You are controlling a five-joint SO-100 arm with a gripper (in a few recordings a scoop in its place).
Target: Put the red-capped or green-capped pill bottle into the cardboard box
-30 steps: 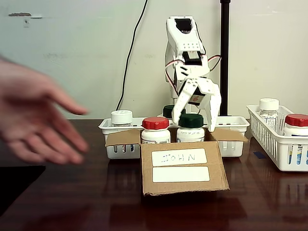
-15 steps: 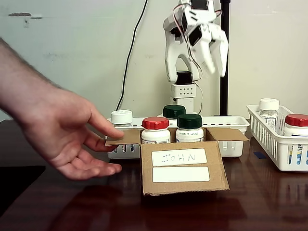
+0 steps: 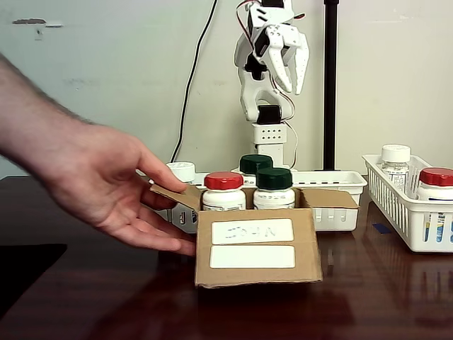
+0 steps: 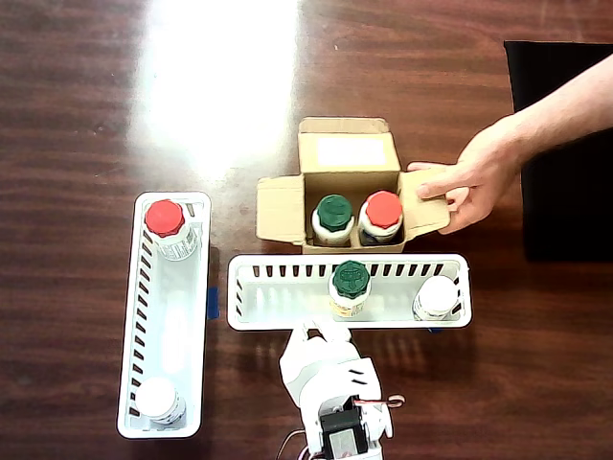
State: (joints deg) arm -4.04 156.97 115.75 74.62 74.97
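At table centre, the cardboard box (image 3: 258, 244) is seen standing open, flaps spread, with 2 white labels on its front face, the upper one handwritten. Inside the box, 2 bottles are held upright, side by side and touching: a red-capped pill bottle (image 3: 224, 190) and a green-capped pill bottle (image 3: 274, 188). Seen from above, the red cap (image 4: 383, 209) is found on the box's right half and the green cap (image 4: 334, 212) on its left half.

A person's hand (image 3: 117, 188) is laid against the box's side flap, fingers curled under the flap edge; from above, the same hand (image 4: 471, 179) is seen touching the right flap.

Just behind the box, a long white slotted basket (image 4: 278, 293) is set crosswise. Within it, a second green-capped bottle (image 4: 351, 287) is placed directly behind the box, and a white-capped bottle (image 4: 437, 297) sits toward the basket's right end as seen from above.

Well to the box's side, another white basket (image 4: 165, 374) is laid lengthwise, holding a red-capped bottle (image 4: 167, 226) at its near end and a white-capped bottle (image 4: 158, 399) at its far end.

High above the box and behind it, the gripper (image 3: 289, 69) is held raised on the white arm, its 2 fingers spread apart and nothing between them.
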